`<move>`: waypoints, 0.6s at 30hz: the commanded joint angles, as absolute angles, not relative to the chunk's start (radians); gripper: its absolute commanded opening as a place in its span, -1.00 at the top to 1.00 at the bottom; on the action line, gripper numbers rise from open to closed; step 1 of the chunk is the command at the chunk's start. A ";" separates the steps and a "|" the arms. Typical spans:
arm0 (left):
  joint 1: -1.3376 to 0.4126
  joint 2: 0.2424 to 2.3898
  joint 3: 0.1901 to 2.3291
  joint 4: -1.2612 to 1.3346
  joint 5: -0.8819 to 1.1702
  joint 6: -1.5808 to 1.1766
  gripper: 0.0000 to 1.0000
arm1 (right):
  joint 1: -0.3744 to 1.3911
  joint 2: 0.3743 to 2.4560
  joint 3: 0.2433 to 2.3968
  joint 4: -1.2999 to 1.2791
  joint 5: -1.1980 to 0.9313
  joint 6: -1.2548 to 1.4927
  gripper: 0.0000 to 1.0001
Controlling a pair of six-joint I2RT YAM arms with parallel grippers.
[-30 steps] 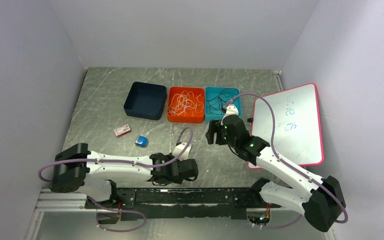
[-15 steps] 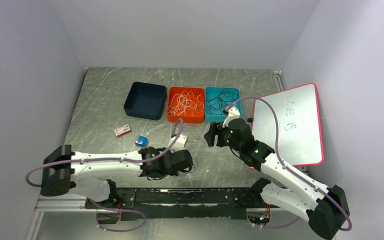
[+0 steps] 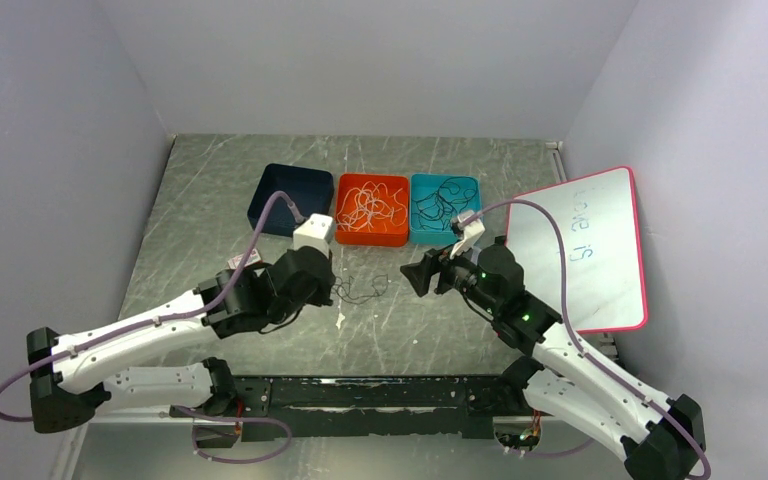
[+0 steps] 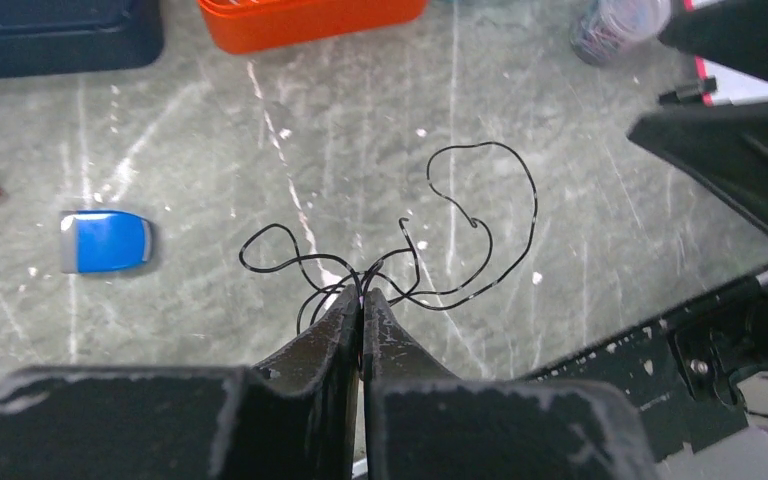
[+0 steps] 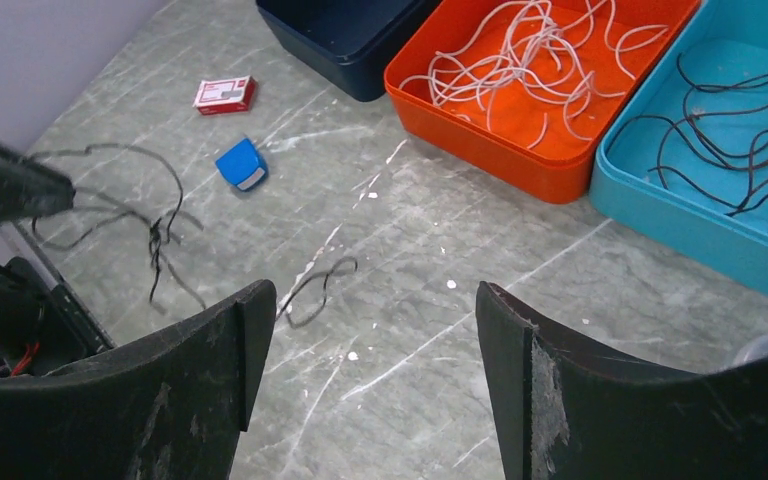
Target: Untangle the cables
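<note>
Pinching shut, the left gripper point(image 4: 362, 305) grips black cables point(image 4: 372, 274) looping just beyond its fingertips.

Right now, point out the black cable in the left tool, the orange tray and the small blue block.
black cable point(image 4: 535, 200): left wrist view, right side of its big loop.
orange tray point(image 4: 310, 22): left wrist view, near outer wall.
small blue block point(image 4: 110, 240): left wrist view, blue top face.

Cables point(image 3: 370, 208) in trays point(image 3: 372, 242) behind, tangle point(image 3: 358, 291) on table point(image 3: 210, 190)
</note>
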State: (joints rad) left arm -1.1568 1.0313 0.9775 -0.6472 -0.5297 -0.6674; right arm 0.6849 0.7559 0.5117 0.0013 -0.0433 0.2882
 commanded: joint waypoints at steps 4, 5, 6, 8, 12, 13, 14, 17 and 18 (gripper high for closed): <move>-1.026 0.999 1.023 -0.603 -0.453 -0.514 0.86 | 0.691 0.732 0.493 0.061 -0.126 0.270 -0.52; -1.004 0.998 1.028 -0.604 -0.448 -0.502 0.86 | 0.691 0.729 0.492 0.063 -0.130 0.271 -0.52; -0.980 1.000 1.035 -0.605 -0.441 -0.489 0.86 | 0.691 0.726 0.492 0.062 -0.131 0.273 -0.52; -0.932 1.005 1.052 -0.604 -0.416 -0.457 0.86 | 0.691 0.725 0.491 0.057 -0.137 0.276 -0.52; -0.829 1.033 1.104 -0.602 -0.380 -0.384 0.86 | 0.691 0.726 0.481 0.056 -0.155 0.288 -0.51; -0.801 1.046 1.118 -0.604 -0.375 -0.378 0.86 | 0.691 0.726 0.477 0.057 -0.159 0.294 -0.51; -0.769 1.055 1.137 -0.604 -0.365 -0.337 0.86 | 0.692 0.724 0.473 0.061 -0.165 0.300 -0.52; -0.667 1.084 1.173 -0.582 -0.309 -0.288 0.86 | 0.691 0.719 0.465 0.066 -0.167 0.318 -0.51; -0.627 1.096 1.183 -0.569 -0.287 -0.276 0.86 | 0.690 0.719 0.466 0.059 -0.160 0.326 -0.51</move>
State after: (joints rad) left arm -0.7368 1.0645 1.1252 -0.6212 -0.3790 -0.3809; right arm 0.6849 0.7349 0.4789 0.0399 -0.1482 0.2962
